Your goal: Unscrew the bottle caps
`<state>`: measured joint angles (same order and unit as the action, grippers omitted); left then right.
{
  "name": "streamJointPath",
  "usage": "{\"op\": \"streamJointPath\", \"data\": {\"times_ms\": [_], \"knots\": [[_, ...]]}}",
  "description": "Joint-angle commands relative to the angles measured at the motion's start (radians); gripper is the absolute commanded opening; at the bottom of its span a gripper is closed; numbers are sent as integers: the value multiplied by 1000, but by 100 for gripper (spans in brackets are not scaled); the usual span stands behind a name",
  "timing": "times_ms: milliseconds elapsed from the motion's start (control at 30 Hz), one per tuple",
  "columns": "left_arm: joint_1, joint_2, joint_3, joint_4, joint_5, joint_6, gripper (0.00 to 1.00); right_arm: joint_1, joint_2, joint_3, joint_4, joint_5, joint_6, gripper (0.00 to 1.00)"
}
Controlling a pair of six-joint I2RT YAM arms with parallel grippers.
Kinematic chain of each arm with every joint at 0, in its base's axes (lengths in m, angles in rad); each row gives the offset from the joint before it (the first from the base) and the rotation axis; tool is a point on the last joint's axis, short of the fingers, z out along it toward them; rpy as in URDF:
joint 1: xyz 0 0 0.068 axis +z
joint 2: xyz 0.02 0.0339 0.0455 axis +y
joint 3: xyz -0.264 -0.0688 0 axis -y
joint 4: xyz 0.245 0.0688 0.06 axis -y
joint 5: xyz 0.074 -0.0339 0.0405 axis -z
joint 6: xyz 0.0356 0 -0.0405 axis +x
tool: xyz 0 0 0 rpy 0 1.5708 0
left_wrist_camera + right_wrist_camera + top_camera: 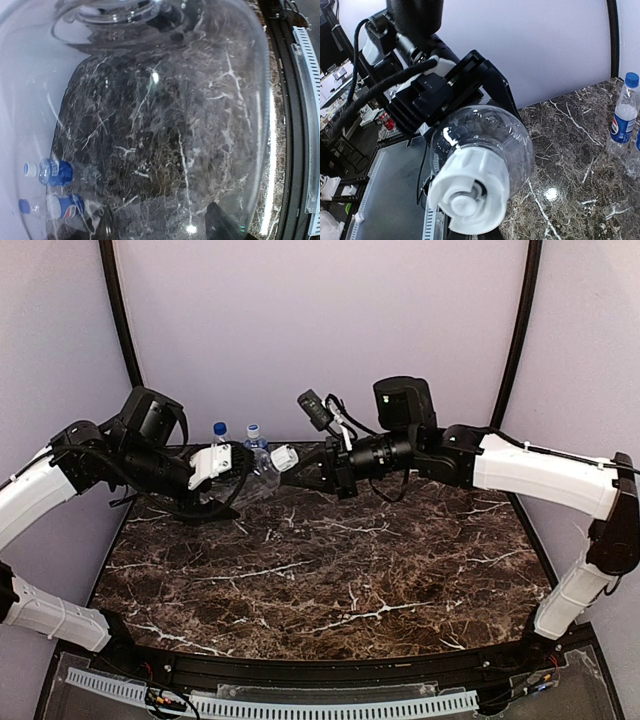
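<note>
Three capped bottles counted. Plain bottle (490,135) is clamped in left gripper (240,478); Pepsi bottle (220,442) and blue-label bottle (255,446) are seen upright beyond its fingers. Right gripper (295,475) is at white cap (470,197); its opening cannot be told.

Dark white-veined marble tabletop (330,570), pale lilac backdrop (320,330), white slotted strip (300,705) along near edge.

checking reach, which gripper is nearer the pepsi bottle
Left. The left gripper, holding the plain bottle, sits just in front of the Pepsi bottle; the right gripper is farther right, at that bottle's white cap.
</note>
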<state>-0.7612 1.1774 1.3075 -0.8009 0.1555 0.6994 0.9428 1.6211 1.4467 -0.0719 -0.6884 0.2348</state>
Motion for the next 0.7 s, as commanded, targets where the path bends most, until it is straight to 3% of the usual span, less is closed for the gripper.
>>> {"op": "streamJointPath", "data": {"times_ms": [0, 300, 367, 433, 533, 667], "knots": [[-15, 34, 33, -106, 198, 9, 48, 51, -51, -9, 5, -66, -278, 0], [-15, 40, 51, -122, 213, 23, 48, 50, -134, -35, -60, 38, -362, 1], [-14, 37, 46, -118, 203, 19, 48, 51, -168, -63, -59, 78, -374, 13], [-15, 34, 38, -98, 170, 9, 48, 51, -192, -84, -61, 135, -348, 41], [-14, 30, 33, -48, 68, -2, 49, 50, -204, -74, -58, 222, -200, 63], [-15, -25, -18, 124, -174, 58, 49, 48, -169, -12, -69, 415, 181, 72]]}}
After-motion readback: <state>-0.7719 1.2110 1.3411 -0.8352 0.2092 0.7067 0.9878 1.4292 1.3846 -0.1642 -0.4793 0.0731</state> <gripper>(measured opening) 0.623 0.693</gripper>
